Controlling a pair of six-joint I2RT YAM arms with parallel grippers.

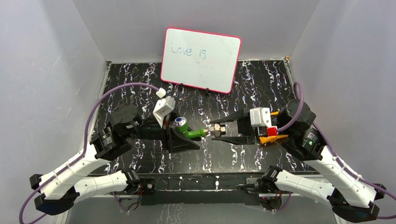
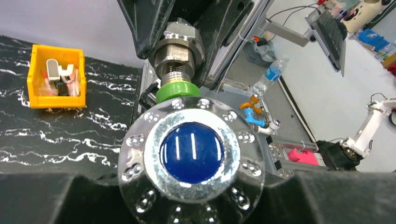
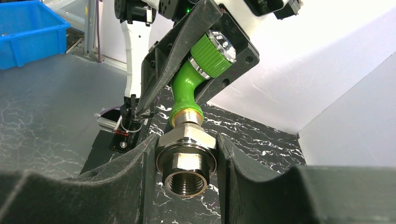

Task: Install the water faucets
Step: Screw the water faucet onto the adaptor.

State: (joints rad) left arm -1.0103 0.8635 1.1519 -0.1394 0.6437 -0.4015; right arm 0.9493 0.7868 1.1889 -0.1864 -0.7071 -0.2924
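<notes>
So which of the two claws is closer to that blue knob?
Left. The left gripper clamps the green tap right at the blue knob; the right gripper holds the metal fitting at the tap's far end.

Bright even light, glare on knob (image 2: 191,151)

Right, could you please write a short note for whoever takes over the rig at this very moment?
Left tool: shut on the green faucet, gripped around its blue knob.
Right tool: shut on the hex metal fitting.
Position: both are held above the table, mid-workspace, with faucet and fitting lined up end to end.
Done: the faucet's threaded end is at the fitting's mouth; some thread shows between them.
Left: probably screwing the faucet fully home. How deep it sits now cannot be told.
</notes>
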